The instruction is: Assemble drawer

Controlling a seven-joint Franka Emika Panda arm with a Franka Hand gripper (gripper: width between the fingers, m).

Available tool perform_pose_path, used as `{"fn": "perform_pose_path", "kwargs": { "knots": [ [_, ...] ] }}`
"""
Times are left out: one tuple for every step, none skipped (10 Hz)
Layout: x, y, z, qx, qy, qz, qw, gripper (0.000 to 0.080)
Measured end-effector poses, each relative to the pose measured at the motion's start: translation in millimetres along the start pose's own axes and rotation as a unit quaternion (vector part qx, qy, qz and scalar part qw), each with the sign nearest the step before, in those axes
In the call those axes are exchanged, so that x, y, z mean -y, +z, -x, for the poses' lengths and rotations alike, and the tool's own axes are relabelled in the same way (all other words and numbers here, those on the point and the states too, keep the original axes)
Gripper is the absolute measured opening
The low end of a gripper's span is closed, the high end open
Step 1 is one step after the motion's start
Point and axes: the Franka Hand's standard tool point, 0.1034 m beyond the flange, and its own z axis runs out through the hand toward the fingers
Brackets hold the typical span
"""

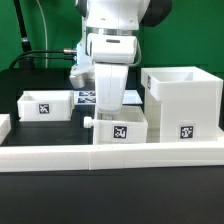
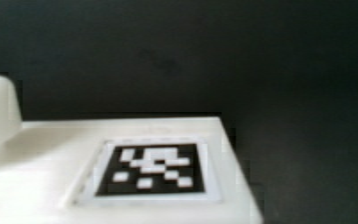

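Three white drawer parts stand on the black table. The large cubic casing [image 1: 185, 100] is at the exterior view's right, open at the top, with a tag low on its front. A small box tray [image 1: 45, 103] with a tag stands at the left. A second tray [image 1: 122, 126], with a knob [image 1: 88, 122] on its left side and a tag on its front, stands in the middle. My gripper [image 1: 108, 100] hangs straight down in this middle tray, near its left end, its fingertips hidden behind the tray's front. The wrist view shows a white tagged face [image 2: 155, 168] close up, with no fingers in it.
The long low white border wall [image 1: 110, 156] runs along the front, just before the middle tray and the casing. The marker board [image 1: 87, 97] lies flat behind the trays, partly hidden by the arm. Black cables lie at the back left.
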Motion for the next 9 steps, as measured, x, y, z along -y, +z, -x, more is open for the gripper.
{"fn": "perform_pose_path", "kwargs": {
  "knots": [
    [-0.2, -0.1, -1.0, 0.000, 0.000, 0.001, 1.000, 0.0042],
    [0.0, 0.1, -0.3, 0.000, 0.001, 0.000, 1.000, 0.0042],
    [0.1, 0.1, -0.3, 0.000, 0.001, 0.000, 1.000, 0.0042],
    [-0.4, 0.1, -2.8, 0.000, 0.002, 0.000, 1.000, 0.0042],
    [-2.8, -0.6, -6.9, 0.000, 0.001, -0.002, 1.000, 0.0042],
    [-4.5, -0.6, -10.1, 0.001, 0.004, -0.004, 1.000, 0.0042],
    [-5.6, -0.4, -12.6, 0.001, 0.003, -0.008, 1.000, 0.0042],
    [-6.7, -0.3, -13.4, 0.001, 0.002, -0.008, 1.000, 0.0042],
    [-5.9, 0.2, -12.1, 0.001, 0.004, -0.009, 1.000, 0.0042]
  ]
}}
